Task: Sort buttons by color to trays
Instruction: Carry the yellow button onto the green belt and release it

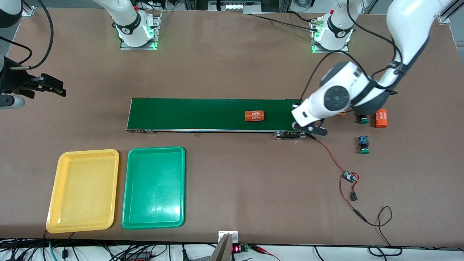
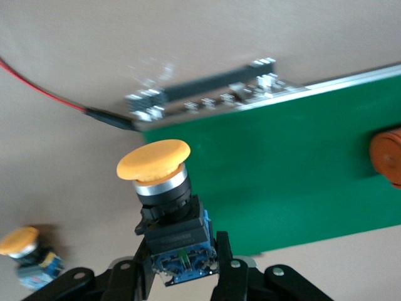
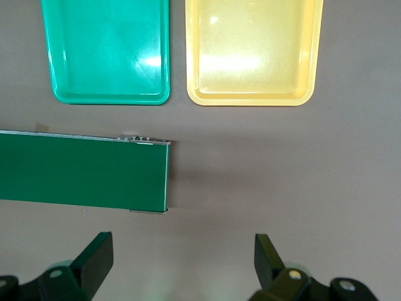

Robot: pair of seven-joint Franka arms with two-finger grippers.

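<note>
buttons 4 (probably; one blurred) | trays 2 | cylinders 2

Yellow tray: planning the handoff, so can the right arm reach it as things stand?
Probably yes: the right gripper is open, holds nothing, and bare table lies between it and the yellow tray.

A big brown table fills almost the whole scene. Its top is flat and plain, with soft light on it. Along the edge nearest the front camera runs a strip full of black cables, and a small box with red glowing numbers sits there too. Past the top edge of the table, some silver metal frame bars show.
</note>
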